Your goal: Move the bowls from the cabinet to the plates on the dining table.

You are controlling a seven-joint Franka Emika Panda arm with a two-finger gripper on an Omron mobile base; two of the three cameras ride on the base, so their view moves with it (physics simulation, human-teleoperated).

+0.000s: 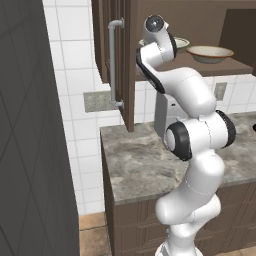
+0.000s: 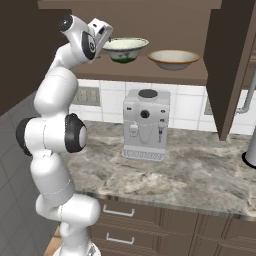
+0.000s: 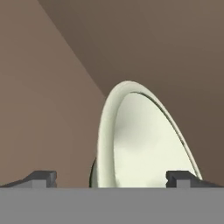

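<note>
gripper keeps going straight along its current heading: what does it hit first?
Most likely the cream-white bowl on the cabinet shelf. The gripper has its jaws wide open, the bowl's rim sitting between them. Depth to contact is hard to judge; beyond the bowl is the cabinet's back wall.

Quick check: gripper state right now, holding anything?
Gripper: open, jaws spread wide and holding nothing, lined up on the rim of the cream-white bowl in the cabinet.
</note>
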